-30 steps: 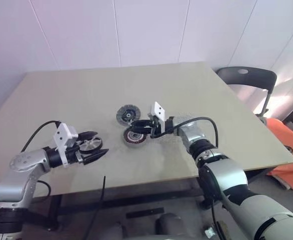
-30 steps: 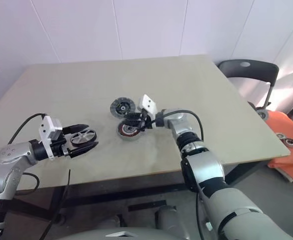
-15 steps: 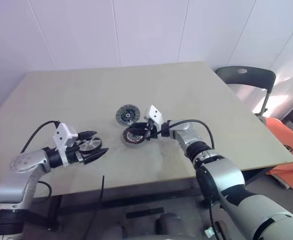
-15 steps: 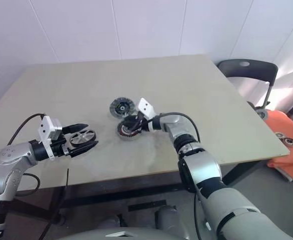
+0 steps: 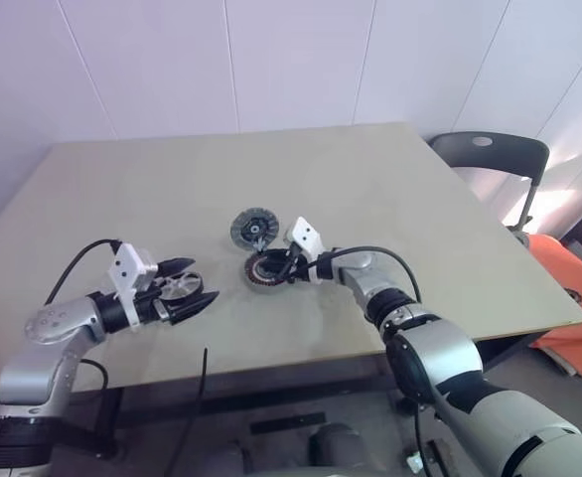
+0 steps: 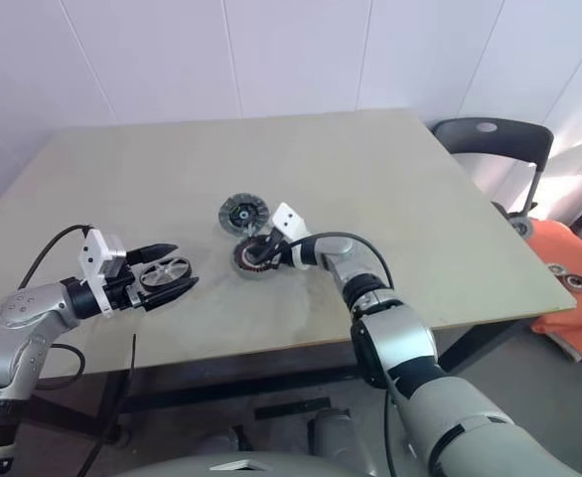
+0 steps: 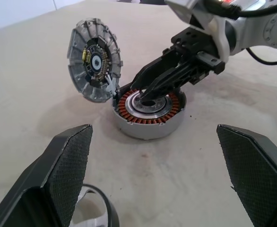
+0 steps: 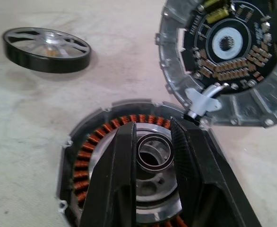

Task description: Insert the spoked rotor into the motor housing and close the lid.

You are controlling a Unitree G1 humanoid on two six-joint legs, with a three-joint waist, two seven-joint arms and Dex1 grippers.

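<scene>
With the right gripper part open over the hub of the housing, lid hinged open at its 10 o'clock, the wide-open left gripper should grasp the rotor lying between its fingers by the rim, keeping it level.

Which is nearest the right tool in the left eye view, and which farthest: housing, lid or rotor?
1. Housing: directly under the right tool, whose fingers reach into its centre.
2. Lid: just behind the housing.
3. Rotor: far off, beside the left tool.
</scene>
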